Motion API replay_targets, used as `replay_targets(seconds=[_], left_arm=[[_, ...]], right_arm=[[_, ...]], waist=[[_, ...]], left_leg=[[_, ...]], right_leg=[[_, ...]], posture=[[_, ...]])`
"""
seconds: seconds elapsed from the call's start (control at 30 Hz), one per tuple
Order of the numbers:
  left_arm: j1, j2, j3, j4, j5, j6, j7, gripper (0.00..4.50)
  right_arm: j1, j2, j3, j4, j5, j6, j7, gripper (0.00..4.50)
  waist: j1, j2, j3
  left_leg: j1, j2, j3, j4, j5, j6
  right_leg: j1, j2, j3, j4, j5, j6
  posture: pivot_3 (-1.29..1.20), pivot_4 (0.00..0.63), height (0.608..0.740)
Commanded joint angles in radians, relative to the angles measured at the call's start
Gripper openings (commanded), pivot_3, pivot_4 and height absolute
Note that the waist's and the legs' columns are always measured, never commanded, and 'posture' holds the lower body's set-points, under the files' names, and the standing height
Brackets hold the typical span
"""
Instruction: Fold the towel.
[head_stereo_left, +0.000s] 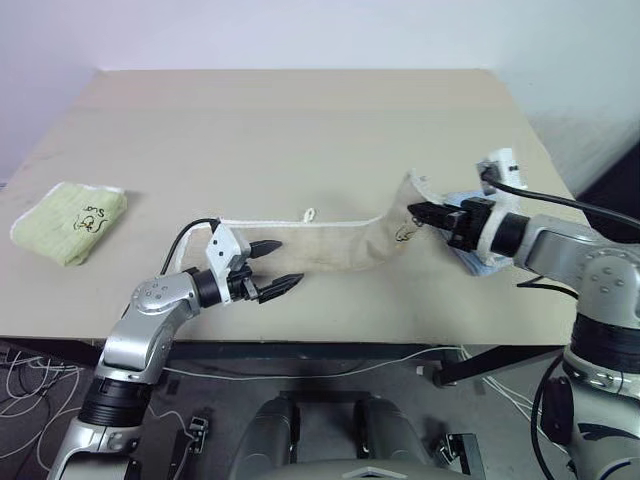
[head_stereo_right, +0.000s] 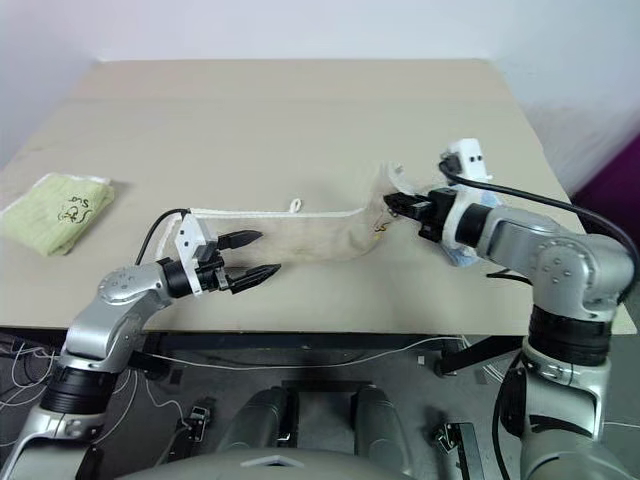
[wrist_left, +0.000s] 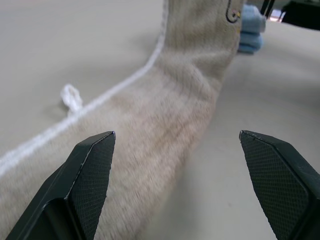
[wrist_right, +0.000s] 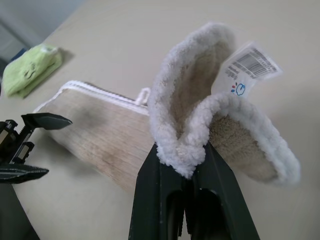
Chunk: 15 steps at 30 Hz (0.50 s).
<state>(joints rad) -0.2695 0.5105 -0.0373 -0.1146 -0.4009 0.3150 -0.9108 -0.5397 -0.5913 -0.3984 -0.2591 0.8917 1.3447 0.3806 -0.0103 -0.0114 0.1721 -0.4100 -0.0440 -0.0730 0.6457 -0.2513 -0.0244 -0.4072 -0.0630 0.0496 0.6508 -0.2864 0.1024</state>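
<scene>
The 2 head views look forward and down from above the wide beige table, taking in its whole top; they share nearly the same scene. The left wrist view sits low and close over the long tan terry towel with white corded edging, facing along it toward the light-blue folded towel. The right wrist view looks closely along its fingers at the tan towel's white-edged end held in them.

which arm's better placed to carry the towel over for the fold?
Likely right. The right gripper is shut on the towel end, lifted off the table. The left gripper is open by the other end, holding nothing.
</scene>
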Motion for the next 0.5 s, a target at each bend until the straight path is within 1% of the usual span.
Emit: replay_targets(seconds=[0.03,0.17,0.27,0.4,0.5], left_arm=[[-0.027,-0.004,-0.013,0.01,0.008,-0.024,-0.018,4.16],[-0.028,-0.003,-0.017,0.019,0.01,-0.029,-0.027,4.16],[-0.025,-0.004,-0.019,0.019,0.011,-0.031,-0.03,4.16],[-0.024,-0.009,-0.025,0.016,0.014,-0.03,-0.027,4.16],[-0.024,-0.014,-0.026,0.014,0.017,-0.029,-0.022,4.16]], right_arm=[[0.023,-0.053,-0.096,-0.042,0.022,0.048,-0.036,0.02],[0.052,-0.119,-0.139,-0.035,0.015,0.055,-0.031,0.02],[0.042,-0.133,-0.139,-0.029,0.015,0.051,-0.035,0.02],[0.008,-0.106,-0.09,-0.053,0.035,0.052,-0.037,0.02],[-0.025,-0.078,0.002,-0.076,0.029,0.034,-0.03,0.02]], waist=[[0.001,0.0,0.0],[-0.003,0.0,0.0],[-0.004,0.0,0.0],[-0.004,0.0,0.0],[-0.004,0.0,0.0]], left_leg=[[0.0,0.0,0.0,0.0,0.0,0.0],[0.0,0.0,0.0,0.0,0.0,0.0],[0.0,0.0,0.0,0.0,0.0,0.0],[0.0,0.0,0.001,0.0,0.0,0.0],[0.0,0.0,0.001,0.0,0.0,0.0]], right_leg=[[0.0,0.0,0.0,-0.001,0.0,0.0],[0.0,0.0,0.0,-0.001,0.0,0.0],[0.0,0.001,0.0,-0.001,0.0,0.0],[0.0,0.001,0.0,-0.001,0.0,0.0],[0.0,0.001,0.0,-0.001,0.0,0.0]], posture=[[0.0,0.15,0.74],[0.0,0.15,0.74],[0.0,0.15,0.74],[0.0,0.15,0.74],[0.0,0.15,0.74]])
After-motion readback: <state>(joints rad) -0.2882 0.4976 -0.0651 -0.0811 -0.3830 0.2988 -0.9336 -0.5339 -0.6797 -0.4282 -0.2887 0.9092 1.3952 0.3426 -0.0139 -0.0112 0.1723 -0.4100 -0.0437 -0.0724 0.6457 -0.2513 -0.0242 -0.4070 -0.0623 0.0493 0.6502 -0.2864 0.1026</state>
